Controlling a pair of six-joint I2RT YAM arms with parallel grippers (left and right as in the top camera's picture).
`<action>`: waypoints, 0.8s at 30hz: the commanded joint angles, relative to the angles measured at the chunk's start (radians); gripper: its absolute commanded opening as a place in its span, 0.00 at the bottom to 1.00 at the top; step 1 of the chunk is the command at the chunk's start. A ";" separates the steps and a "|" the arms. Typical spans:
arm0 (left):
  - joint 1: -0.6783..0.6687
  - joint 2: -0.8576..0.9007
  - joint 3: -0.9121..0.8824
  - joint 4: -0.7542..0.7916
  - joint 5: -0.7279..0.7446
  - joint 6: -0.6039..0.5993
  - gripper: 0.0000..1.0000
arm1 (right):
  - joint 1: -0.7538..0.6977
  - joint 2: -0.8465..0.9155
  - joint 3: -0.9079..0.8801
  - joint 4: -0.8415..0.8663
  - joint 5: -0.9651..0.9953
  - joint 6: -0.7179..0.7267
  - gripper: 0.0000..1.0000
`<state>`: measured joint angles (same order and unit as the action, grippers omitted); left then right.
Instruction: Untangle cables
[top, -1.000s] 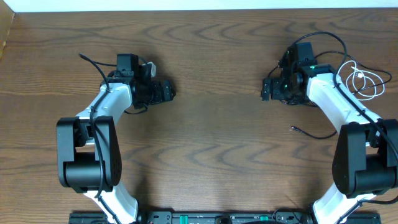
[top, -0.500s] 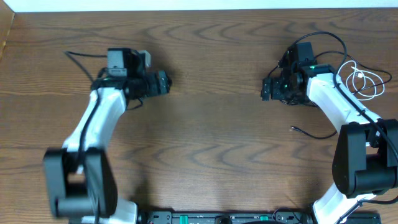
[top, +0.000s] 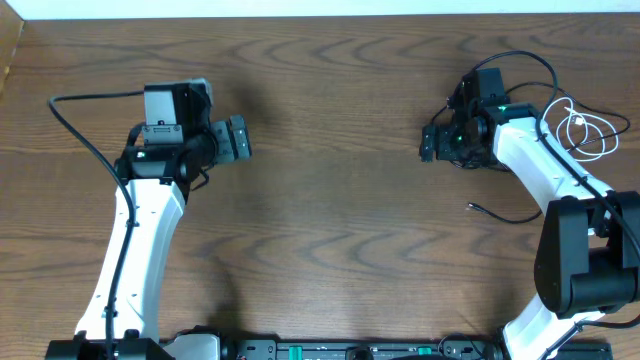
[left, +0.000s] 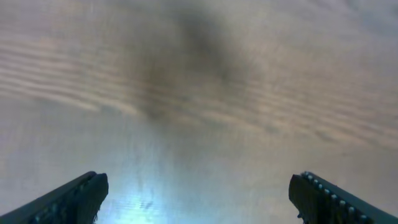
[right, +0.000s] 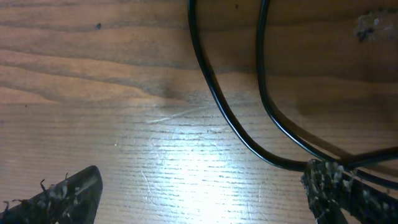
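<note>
Farther left than before, left gripper (top: 244, 137)

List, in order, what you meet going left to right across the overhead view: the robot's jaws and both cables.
Jaws of the left arm, open → jaws of the right arm, open → loose end of the black cable → white cable.

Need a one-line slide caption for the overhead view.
Left gripper and right gripper open, empty; white cable and black cable lie on the table beside the right arm.
</note>
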<state>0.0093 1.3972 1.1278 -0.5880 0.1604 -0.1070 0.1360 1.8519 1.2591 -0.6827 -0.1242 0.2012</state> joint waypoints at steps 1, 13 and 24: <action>0.000 -0.001 -0.021 -0.037 -0.022 0.009 0.98 | 0.002 -0.017 -0.005 0.002 -0.006 0.000 0.99; -0.002 -0.001 -0.340 0.407 0.060 0.009 0.98 | 0.002 -0.017 -0.005 0.002 -0.006 0.000 0.99; -0.071 -0.003 -0.571 0.798 0.094 0.095 0.98 | 0.002 -0.017 -0.006 0.002 -0.006 0.000 0.99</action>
<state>-0.0372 1.3968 0.5850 0.1806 0.2398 -0.0864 0.1360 1.8519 1.2587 -0.6827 -0.1242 0.2012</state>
